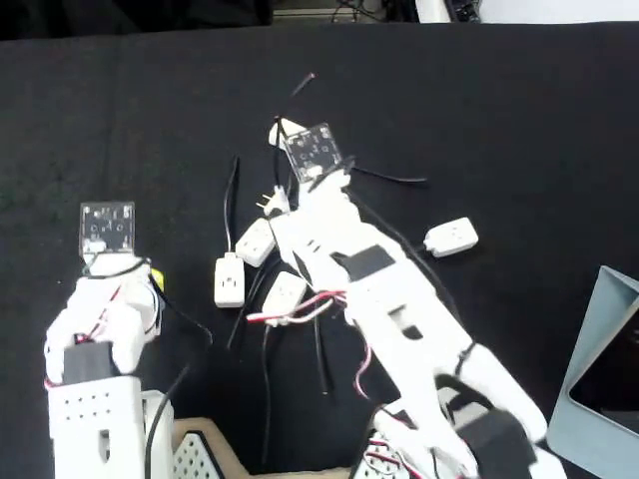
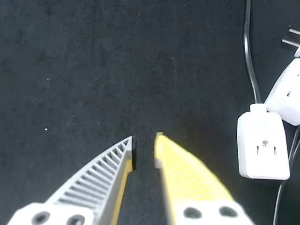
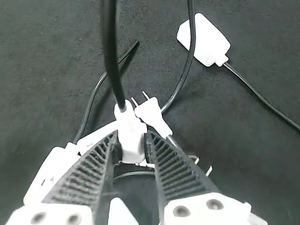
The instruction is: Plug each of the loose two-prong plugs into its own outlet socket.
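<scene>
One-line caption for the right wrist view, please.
Right gripper clamps a white plug beside a loose two-prong plug.

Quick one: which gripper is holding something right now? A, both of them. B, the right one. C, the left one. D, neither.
B: the right gripper is clamped on a white connector with a black cord, while the left gripper has nothing between its fingers, just the bare black table beneath.
</scene>
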Robot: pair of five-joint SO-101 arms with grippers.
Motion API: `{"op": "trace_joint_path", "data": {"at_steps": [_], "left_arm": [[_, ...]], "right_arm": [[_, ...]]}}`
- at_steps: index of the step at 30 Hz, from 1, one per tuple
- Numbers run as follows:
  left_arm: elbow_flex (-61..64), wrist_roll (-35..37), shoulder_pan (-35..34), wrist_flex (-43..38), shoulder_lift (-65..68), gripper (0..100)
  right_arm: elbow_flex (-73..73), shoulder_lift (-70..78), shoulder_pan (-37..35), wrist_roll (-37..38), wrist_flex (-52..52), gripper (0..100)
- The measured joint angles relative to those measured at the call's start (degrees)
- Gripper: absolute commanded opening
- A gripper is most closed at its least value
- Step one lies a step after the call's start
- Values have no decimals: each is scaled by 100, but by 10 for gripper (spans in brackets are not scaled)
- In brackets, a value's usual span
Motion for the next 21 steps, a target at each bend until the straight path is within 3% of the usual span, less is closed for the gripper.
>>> {"op": "trace_joint_path", "data": {"at_steps": [7,21], "left_arm": [[-1196,-554,220,0,1486,198],[-4299,-774,2136,0,6022,200]], "right_arm": [[-123,167,615,-413,-44,11],[-132,211,1881,-457,-44,11]]}}
